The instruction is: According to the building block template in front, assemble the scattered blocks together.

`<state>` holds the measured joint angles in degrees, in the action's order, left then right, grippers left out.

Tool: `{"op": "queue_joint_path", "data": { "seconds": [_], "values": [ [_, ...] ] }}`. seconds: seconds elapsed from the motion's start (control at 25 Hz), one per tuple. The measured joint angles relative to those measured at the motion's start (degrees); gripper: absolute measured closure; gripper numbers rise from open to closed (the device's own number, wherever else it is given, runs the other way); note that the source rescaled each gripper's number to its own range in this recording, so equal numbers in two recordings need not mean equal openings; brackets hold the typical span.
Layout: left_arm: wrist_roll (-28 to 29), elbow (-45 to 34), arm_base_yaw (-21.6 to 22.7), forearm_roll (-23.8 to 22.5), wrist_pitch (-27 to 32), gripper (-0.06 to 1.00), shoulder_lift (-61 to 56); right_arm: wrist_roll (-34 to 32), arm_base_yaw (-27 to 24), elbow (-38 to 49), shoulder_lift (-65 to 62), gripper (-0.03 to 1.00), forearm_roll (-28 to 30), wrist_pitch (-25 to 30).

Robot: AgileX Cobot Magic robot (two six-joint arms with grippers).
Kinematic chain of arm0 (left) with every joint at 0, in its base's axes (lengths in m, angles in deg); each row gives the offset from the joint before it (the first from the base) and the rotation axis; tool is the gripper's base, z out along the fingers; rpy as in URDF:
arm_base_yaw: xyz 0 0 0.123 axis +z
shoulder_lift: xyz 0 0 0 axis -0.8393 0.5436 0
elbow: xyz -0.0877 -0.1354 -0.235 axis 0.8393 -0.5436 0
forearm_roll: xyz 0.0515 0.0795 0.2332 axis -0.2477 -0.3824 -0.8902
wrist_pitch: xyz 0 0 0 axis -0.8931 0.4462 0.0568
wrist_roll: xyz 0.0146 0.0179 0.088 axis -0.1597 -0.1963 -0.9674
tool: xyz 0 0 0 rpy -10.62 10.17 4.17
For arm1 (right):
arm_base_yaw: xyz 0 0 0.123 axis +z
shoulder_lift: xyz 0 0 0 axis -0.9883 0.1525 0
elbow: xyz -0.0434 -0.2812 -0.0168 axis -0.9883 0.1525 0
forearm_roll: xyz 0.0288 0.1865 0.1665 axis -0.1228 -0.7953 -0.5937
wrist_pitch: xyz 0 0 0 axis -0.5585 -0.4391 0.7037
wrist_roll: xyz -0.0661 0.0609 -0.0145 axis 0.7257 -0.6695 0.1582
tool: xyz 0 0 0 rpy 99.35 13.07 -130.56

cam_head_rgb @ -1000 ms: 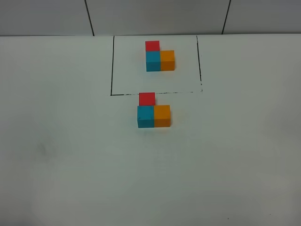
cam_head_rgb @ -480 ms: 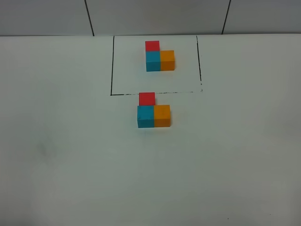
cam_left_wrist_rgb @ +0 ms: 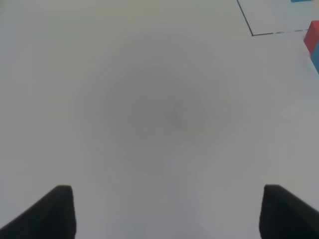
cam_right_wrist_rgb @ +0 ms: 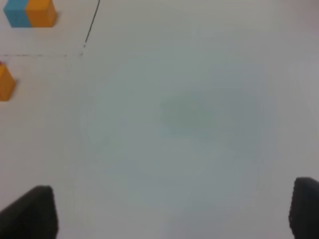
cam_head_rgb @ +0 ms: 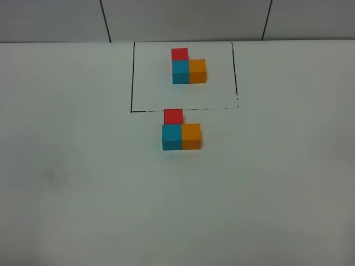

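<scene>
Overhead view: the template [cam_head_rgb: 188, 66], an L of red, blue and orange cubes, is sitting inside the black outline [cam_head_rgb: 132, 77] at the far side of the white table [cam_head_rgb: 83, 183]. Just in front of the outline, the loose red cube [cam_head_rgb: 173, 116], blue cube [cam_head_rgb: 172, 136] and orange cube [cam_head_rgb: 191, 136] are lying together, touching, in the same L. Wrist views: the left gripper [cam_left_wrist_rgb: 167, 211] and right gripper [cam_right_wrist_rgb: 174, 211] are hanging over bare table, fingers spread wide and grasping nothing.

You see white bench [cam_head_rgb: 83, 183] w/ even, soft light; behind it grey wall panels [cam_head_rgb: 183, 19] w/ dark seams.
</scene>
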<state>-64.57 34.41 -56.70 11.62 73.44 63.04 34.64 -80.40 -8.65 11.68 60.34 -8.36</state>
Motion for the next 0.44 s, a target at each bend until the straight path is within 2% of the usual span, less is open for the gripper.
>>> {"op": "queue_joint_path", "data": {
  "seconds": [0.44],
  "values": [
    [0.00,0.00,0.00,0.00,0.00,0.16,0.00,-0.06,0.00,0.00,0.00,0.15,0.00,0.00]
  ]
}}
